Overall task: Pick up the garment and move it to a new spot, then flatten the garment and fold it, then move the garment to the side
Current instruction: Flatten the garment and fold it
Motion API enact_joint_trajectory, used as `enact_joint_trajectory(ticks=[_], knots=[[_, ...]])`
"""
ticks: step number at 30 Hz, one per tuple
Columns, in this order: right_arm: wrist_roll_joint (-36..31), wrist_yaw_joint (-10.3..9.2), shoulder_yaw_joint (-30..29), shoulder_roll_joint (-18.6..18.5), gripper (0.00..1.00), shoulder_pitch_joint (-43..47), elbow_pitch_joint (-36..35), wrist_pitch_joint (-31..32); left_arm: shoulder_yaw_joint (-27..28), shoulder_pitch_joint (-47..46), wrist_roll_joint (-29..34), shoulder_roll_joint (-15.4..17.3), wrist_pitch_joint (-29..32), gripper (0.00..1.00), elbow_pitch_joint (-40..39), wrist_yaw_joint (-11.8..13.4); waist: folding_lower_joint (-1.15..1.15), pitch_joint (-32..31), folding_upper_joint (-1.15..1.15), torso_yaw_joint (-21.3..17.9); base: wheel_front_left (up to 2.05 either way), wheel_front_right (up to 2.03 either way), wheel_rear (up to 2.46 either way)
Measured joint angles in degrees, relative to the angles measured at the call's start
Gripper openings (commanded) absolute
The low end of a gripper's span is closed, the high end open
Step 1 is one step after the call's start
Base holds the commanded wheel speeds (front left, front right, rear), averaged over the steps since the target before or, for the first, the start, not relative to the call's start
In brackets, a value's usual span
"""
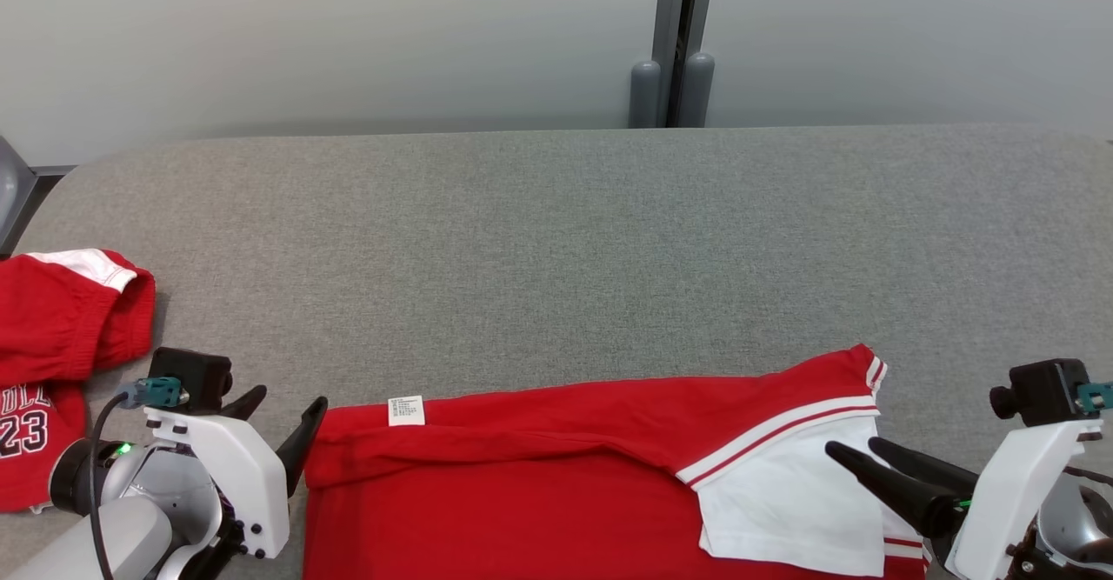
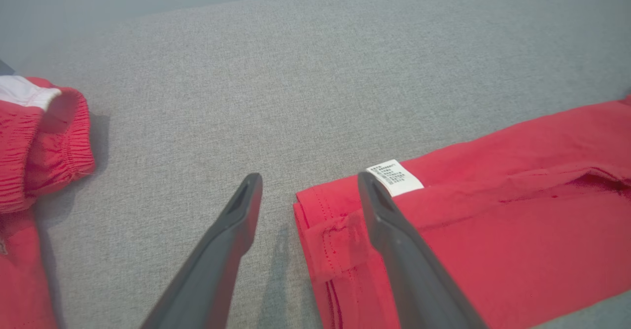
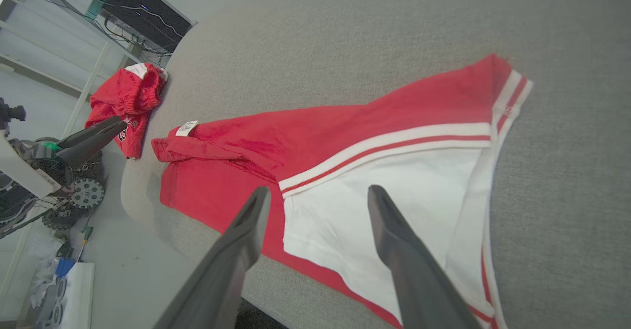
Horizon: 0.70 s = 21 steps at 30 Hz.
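1. Lying folded along the near edge of the grey table (image 1: 556,241), the red-and-white garment (image 1: 522,493) rests flat.
2. My left gripper (image 1: 287,402) stands released at its corner by the care label (image 2: 394,177), holding nothing.
3. My right gripper (image 1: 852,446) hovers spread wide and empty over the white panel (image 1: 783,493).

Garment (image 1: 539,476): red cloth, matt, smooth; white panel same. Label (image 1: 406,410): white, paper-like. Table cover (image 1: 556,241): grey woven fabric, matt, coarse. L gripper fingers (image 2: 392,240): dk plastic, matt. 2nd garment (image 1: 52,336): red cloth w/ gathered elastic edge.

Right gripper (image 3: 319,191), fingers (image 3: 394,235) apart, over red-white garment (image 3: 345,136) on grey surface (image 3: 557,196).
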Motion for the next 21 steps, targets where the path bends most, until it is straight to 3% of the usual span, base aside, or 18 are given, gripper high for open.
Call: enact_joint_trajectory(ticks=[8, 16, 21], knots=[[-8.18, 0.0, -5.44, 5.03, 1.0, 0.47, 2.19, -3.58, 2.66, 2.43, -1.51, -1.97, -5.23, 1.0, -2.44, 2.65, 0.0, 0.8, 0.0, -0.34, 0.0, 0.0, 0.0], [-18.0, 0.0, -8.51, 9.2, 1.0, -1.21, 7.28, -3.97, 3.31, 3.23, -1.89, -4.42, -8.55, 1.0, -2.93, 3.19, 0.0, 1.16, 0.0, -0.04, 0.0, 0.0, 0.0], [-23.25, 0.0, -10.81, 11.94, 1.0, -2.79, 11.61, -4.19, 4.5, 3.32, -0.66, -6.22, -13.65, 1.0, -2.19, 3.89, 0.0, 1.2, 0.0, 0.52, 0.0, 0.0, 0.0]])
